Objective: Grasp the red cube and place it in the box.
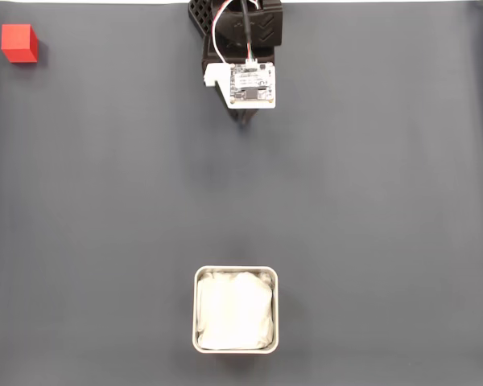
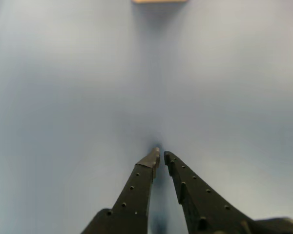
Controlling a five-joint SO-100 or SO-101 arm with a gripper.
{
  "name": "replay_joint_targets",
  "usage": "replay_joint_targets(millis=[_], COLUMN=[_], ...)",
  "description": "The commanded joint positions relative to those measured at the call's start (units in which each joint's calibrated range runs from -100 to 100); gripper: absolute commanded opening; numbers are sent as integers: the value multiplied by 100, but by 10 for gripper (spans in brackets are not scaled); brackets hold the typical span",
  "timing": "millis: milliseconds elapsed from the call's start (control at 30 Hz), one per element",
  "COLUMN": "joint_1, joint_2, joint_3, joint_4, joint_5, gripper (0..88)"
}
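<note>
**Station inventory: arm at top edge, cube and box both apart from it**

1. Gripper (image 2: 161, 156). In the wrist view I see two black perforated fingers (image 2: 136, 187) rising from the bottom edge and converging to tips that sit almost together, a thin sliver of mat between them. I log it as clenched, with nothing between the tips. In the fixed view the tool tip (image 1: 243, 122) pokes out just below the arm's white camera mount (image 1: 249, 84), at top centre of the mat.

2. Red cube (image 1: 19, 43). In the fixed view it sits on the mat far off to the tool's left side as that view shows it, near the upper left corner, well apart from the gripper and untouched.

3. Box (image 1: 236, 310). White-rimmed, rounded corners, crumpled white lining inside. In the fixed view it stands straight ahead of the tool, down the frame near the bottom edge, well apart from it. Nothing red lies in it. In the wrist view a pale strip (image 2: 159, 1) at the top edge lies ahead of the fingertips; I cannot tell what it is.

4. Mat (image 1: 386, 209). Dark grey, smooth, carrying all items above.
</note>
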Motion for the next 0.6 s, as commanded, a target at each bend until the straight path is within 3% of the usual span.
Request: replay_joint_targets(millis=[0,200,567], joint_1=[131,103,81], joint_2=[156,953,2530], joint_3=[-320,-1771,-4444], joint_4=[-976,-1451,-1115], joint_5=[20,-44,-49], gripper=[0,0,0])
